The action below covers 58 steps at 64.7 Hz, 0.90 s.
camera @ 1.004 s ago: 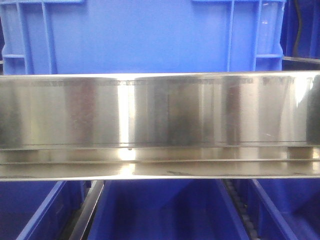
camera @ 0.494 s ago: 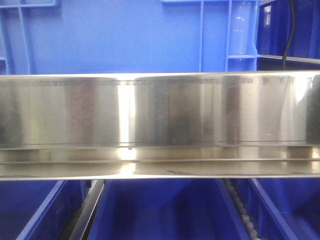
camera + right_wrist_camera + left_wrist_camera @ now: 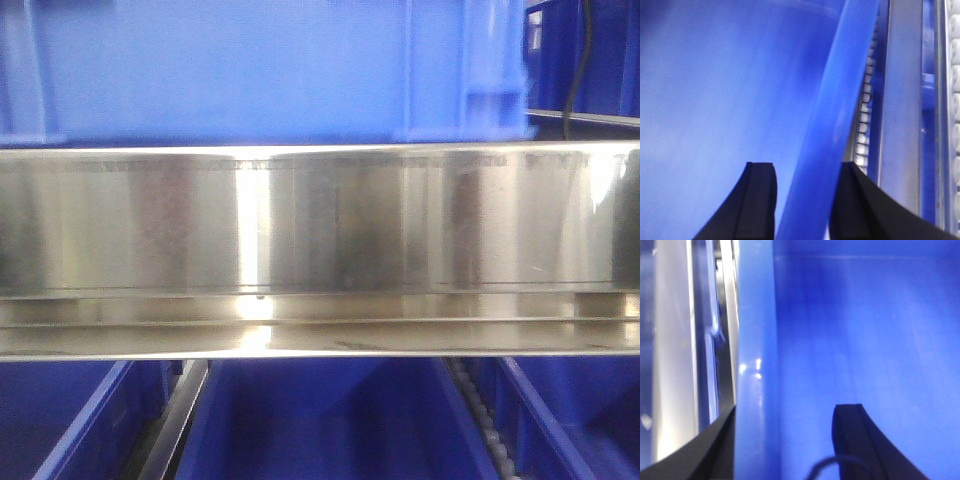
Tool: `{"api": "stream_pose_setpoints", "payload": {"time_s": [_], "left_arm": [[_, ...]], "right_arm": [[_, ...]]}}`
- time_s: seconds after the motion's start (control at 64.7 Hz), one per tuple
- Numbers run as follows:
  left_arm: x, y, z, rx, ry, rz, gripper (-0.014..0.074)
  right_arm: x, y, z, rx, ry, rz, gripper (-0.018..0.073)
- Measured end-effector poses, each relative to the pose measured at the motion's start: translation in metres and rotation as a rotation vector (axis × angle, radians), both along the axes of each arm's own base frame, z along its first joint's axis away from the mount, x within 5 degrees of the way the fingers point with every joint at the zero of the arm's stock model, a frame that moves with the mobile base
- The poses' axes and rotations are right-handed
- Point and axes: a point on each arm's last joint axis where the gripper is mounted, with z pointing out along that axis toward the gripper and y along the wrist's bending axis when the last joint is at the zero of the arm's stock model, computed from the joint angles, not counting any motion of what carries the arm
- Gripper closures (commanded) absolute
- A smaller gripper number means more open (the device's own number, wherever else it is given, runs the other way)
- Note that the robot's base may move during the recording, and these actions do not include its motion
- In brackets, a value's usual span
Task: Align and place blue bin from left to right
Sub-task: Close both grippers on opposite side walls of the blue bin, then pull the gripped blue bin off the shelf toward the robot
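The blue bin [image 3: 250, 65] fills the top of the front view, blurred, with its bottom edge just above the steel rail [image 3: 320, 220]. In the left wrist view my left gripper [image 3: 790, 410] straddles the bin's left wall [image 3: 757, 365]. One black finger [image 3: 720, 445] is outside and the other is inside, clear of the wall. In the right wrist view my right gripper [image 3: 804, 167] clamps the bin's right wall [image 3: 830, 115] between its two black fingers. Neither gripper shows in the front view.
A wide polished steel rail crosses the front view. Below it lie more blue bins [image 3: 320, 420] and a roller track [image 3: 480, 410]. Another blue bin [image 3: 600, 50] with a dark cable stands at the upper right. White rollers [image 3: 865, 115] run beside the held bin's right wall.
The blue bin has slid to the left in the front view and then risen, so its bottom edge now shows above the rail. The rail and lower bins have not moved.
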Motion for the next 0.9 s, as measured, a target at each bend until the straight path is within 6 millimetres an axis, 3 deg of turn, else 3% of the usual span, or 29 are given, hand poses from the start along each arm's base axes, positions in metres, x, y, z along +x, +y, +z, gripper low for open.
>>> {"api": "stream_pose_setpoints", "payload": {"time_s": [0.201, 0.371, 0.572, 0.896], "left_arm": [[-0.033, 0.007, 0.043, -0.044, -0.099, 0.013, 0.0708], [-0.057, 0.009, 0.07, -0.08, -0.169, 0.006, 0.0708], [-0.077, 0.013, 0.088, -0.106, -0.219, 0.006, 0.0708], [-0.077, 0.013, 0.089, -0.107, -0.216, 0.006, 0.0708]], "right_arm": [[-0.022, -0.002, 0.048, 0.043, -0.127, 0.014, 0.0628], [-0.038, -0.006, 0.074, 0.066, -0.2, 0.026, 0.0628], [-0.051, -0.007, 0.088, 0.083, -0.235, 0.034, 0.0628], [-0.051, -0.007, 0.088, 0.086, -0.229, 0.036, 0.0628]]}}
